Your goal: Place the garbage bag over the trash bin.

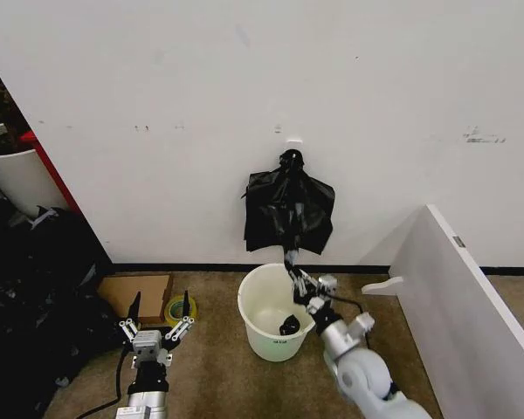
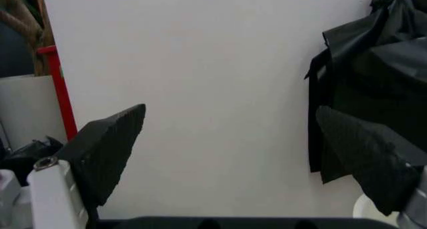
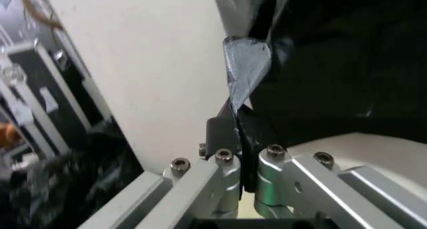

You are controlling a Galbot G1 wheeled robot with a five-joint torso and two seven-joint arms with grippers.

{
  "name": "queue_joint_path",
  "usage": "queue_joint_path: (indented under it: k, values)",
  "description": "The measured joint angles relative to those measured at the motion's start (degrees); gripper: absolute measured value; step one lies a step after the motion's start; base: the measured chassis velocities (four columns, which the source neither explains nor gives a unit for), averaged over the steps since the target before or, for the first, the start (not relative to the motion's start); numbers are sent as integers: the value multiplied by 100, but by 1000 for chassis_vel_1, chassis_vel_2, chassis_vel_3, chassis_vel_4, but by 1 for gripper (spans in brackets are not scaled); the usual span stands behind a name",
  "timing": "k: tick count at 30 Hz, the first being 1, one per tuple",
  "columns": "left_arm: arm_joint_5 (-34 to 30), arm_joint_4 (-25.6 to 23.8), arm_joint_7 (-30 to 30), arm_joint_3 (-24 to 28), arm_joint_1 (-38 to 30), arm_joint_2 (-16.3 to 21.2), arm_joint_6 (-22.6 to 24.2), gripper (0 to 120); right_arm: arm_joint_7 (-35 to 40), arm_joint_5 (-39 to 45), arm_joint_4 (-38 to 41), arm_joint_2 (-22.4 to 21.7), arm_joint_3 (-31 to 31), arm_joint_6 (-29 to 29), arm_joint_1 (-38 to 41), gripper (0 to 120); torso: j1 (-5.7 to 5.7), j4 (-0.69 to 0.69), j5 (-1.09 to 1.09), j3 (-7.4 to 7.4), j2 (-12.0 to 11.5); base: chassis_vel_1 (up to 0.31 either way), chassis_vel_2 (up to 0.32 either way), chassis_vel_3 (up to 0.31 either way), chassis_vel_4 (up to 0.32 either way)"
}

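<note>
The garbage bag (image 1: 289, 212) hangs against the white wall (image 1: 375, 105) from a small hook, its crinkled black body spread wide at the top and drawn down to a thin twisted tail; that tail runs almost straight down into the right end effector (image 1: 294, 272), which is closed on it just above the far rim of the trash bin (image 1: 275, 325); the right wrist view shows the two metal fingers (image 3: 227, 181) pressed together with the black film pinched in the slot between them, and the bag (image 3: 333, 64) rising away above; the bin stands on the carpeted floor directly below the bag, mouth up, with a small dark lump lying inside at its bottom; so the bag's long axis is vertical, the bin sits under it, and the right arm is plainly the nearer one; the coming move, by this reading, turns on bringing the bag down and opening it over the rim, which is not yet covered; the left end effector (image 1: 157, 323) hovers high over the floor well to the left of the bin, its dark pads (image 2: 110, 149) spread wide and holding nothing, pointed at the wall with the bag off to one side
</note>
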Motion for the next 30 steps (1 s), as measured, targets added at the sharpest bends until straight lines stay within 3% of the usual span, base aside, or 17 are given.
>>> queue_joint_path:
  k: [8, 21, 30]
  values:
    - [-1, 46, -14, -7, -13, 9, -20, 100, 0, -948, -29, -106, -91, 703, -531, 0, 0, 0, -1, 0, -1, 0, 0, 0, 0]
    - [-3, 56, -21, 5, -19, -8, -20, 100, 1, -1621, -170, -101, -73, 1629, -947, 0, 0, 0, -1, 0, -1, 0, 0, 0, 0]
    - [3, 46, -33, 10, 12, -12, -46, 100, 60, -1799, -205, -41, 13, 1891, -1131, 0, 1, 0, -1, 1, -1, 0, 0, 0, 0]
